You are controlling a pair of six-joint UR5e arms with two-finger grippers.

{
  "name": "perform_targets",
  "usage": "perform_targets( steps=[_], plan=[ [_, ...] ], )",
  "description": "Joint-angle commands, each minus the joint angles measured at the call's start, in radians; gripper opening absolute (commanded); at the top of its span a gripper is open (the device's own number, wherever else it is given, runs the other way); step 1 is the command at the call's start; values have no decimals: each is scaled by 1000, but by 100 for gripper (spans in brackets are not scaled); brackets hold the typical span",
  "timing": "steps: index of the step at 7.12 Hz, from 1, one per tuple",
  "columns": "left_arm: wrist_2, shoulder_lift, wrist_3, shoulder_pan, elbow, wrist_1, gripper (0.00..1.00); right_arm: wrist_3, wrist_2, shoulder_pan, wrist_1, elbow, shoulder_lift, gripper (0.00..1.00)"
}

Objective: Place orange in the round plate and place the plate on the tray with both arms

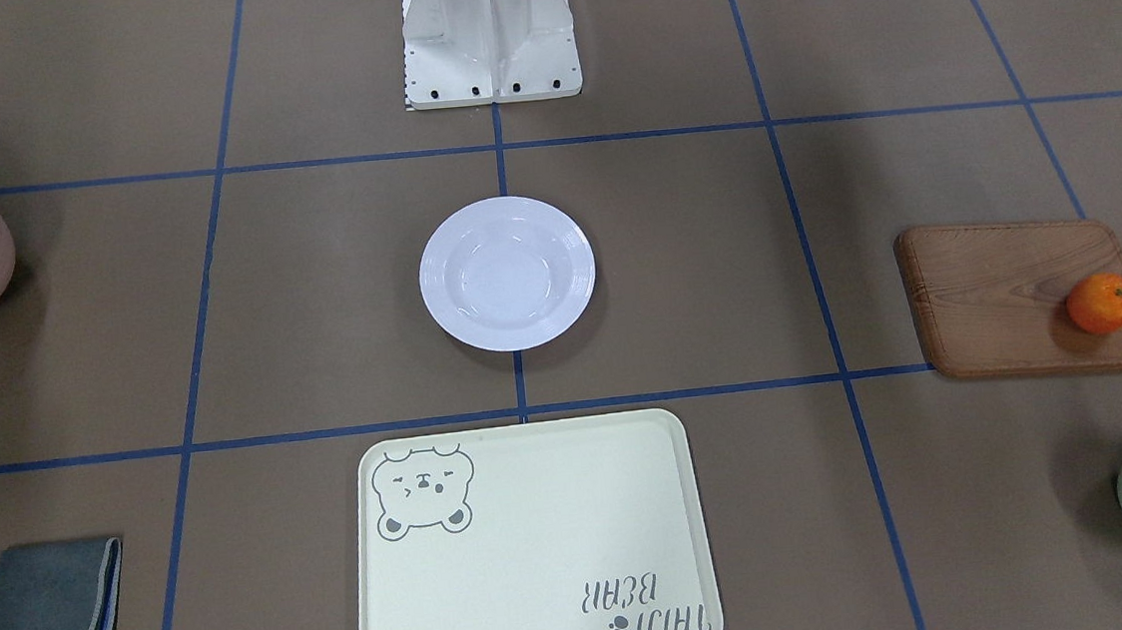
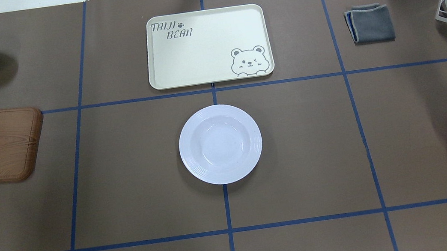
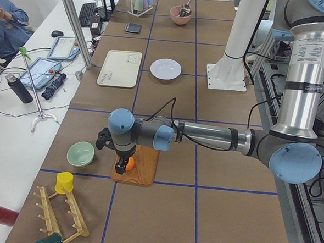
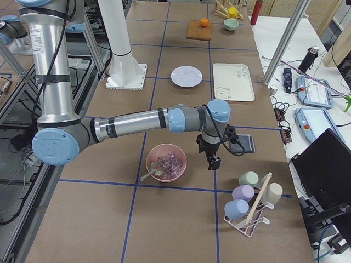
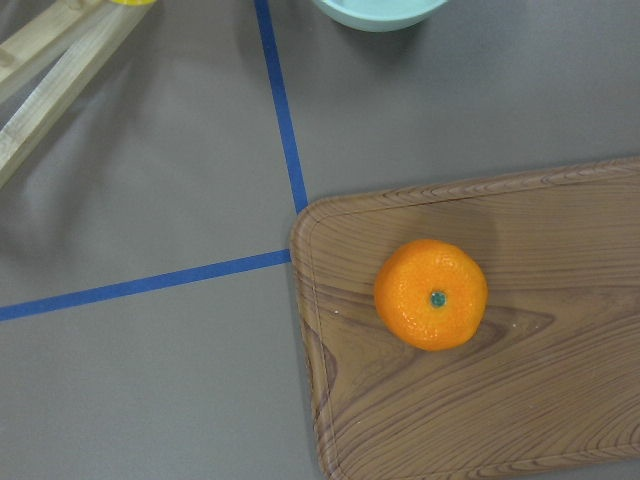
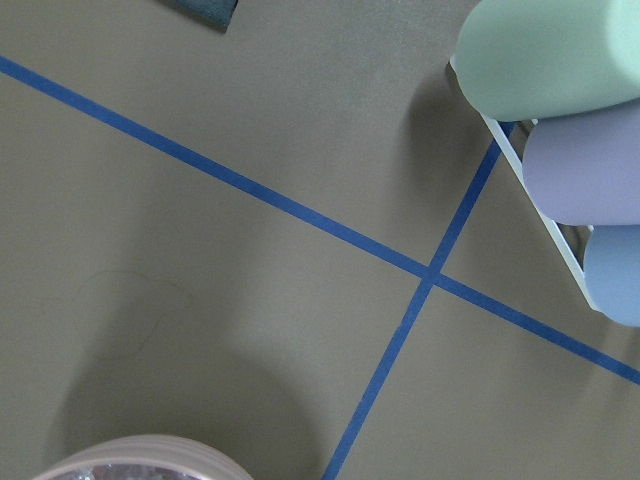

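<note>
The orange (image 5: 431,294) lies on the wooden board (image 5: 480,400) at the counter's left end. The left pincer (image 3: 121,164) hangs directly above it; its jaws are open. The round plate (image 2: 194,164) sits mid-counter, empty, just short of the tray (image 2: 208,45). The right pincer (image 4: 213,162) hangs beside the pink bowl (image 4: 184,159); its jaws are likewise open.

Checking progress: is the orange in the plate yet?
No, the orange sits on the wooden board; the plate is empty.
</note>
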Motion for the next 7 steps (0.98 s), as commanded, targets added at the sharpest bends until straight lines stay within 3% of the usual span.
perform_targets(
  steps=[1,7],
  plan=[
    [8,-2,-115,0,-56,12,98,-2,0,0,0,-1,-12,100],
    [-1,37,-136,11,-63,-11,98,-9,4,-1,0,15,-14,100]
  ],
)
